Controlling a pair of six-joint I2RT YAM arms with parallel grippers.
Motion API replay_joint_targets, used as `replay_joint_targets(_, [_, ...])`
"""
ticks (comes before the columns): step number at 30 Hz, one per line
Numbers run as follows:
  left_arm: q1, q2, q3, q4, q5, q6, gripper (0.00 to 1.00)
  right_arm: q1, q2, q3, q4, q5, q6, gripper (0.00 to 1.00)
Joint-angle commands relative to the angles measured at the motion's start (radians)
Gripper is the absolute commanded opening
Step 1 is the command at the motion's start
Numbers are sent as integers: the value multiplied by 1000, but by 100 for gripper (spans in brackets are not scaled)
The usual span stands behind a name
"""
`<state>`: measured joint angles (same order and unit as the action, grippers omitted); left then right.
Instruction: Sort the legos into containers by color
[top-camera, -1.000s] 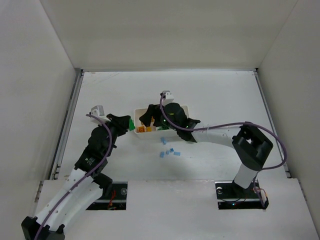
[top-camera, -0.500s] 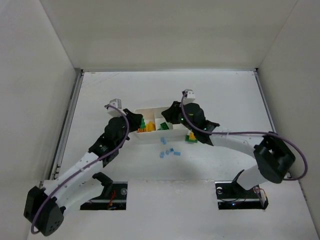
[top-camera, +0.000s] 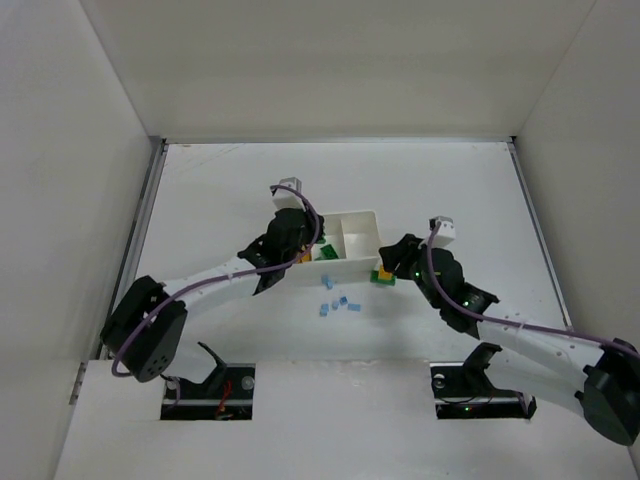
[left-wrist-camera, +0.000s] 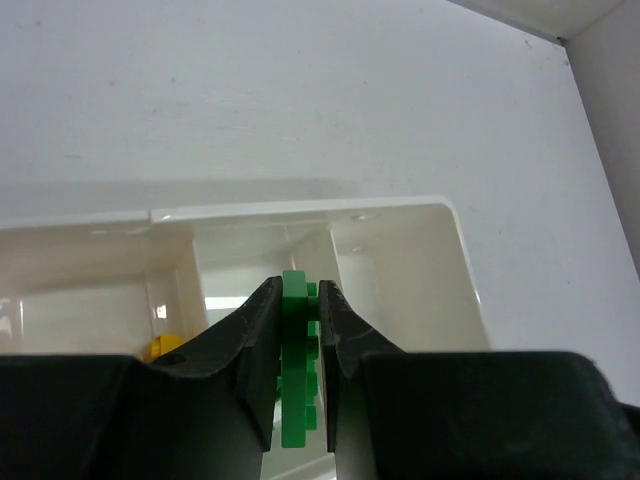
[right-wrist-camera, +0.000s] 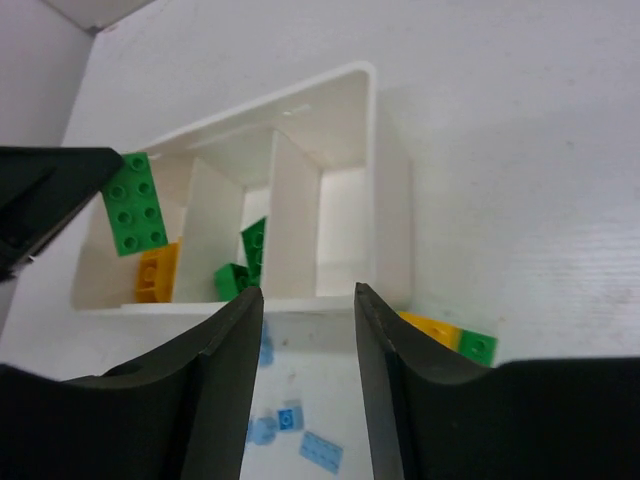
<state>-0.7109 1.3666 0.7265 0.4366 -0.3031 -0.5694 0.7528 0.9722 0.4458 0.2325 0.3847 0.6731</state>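
Now the left tool (left-wrist-camera: 298, 330) is pinched tight on a green brick (right-wrist-camera: 138, 203), holding it above the tray (right-wrist-camera: 392, 215), likely bound for the middle compartment where greens (right-wrist-camera: 250, 245) lie. Right tool (right-wrist-camera: 308, 292) hangs part-open and empty near a loose yellow brick (right-wrist-camera: 438, 328) on the desk (right-wrist-camera: 520, 150), probably its next pick.

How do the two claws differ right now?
The left gripper is shut on a green lego; the right gripper stands open and empty. The left hangs over the tray; the right sits beside it. Both point toward the tray.
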Motion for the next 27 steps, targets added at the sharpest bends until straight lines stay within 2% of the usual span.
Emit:
replay_joint_targets(1, [-20,46,80,96,-51,81,14,-2,-55,-15,-119,97,29,52])
replay_joint_targets(5, [-35,110,122,99,-85,123,22,26,-64,-16,-209,131,46,66])
replay_joint_targets(11, [-42,161,136,116,-99,134,40,41,2,1,-246,131,33,72])
replay_joint_targets(22, [-83,-12,5,106,-94,106,40,50,243,119,-234,108,-36,68])
replay_joint_targets(27, [-111,-138,-100,85,-99,71,40,49,327,180,-252,111,-56,61])
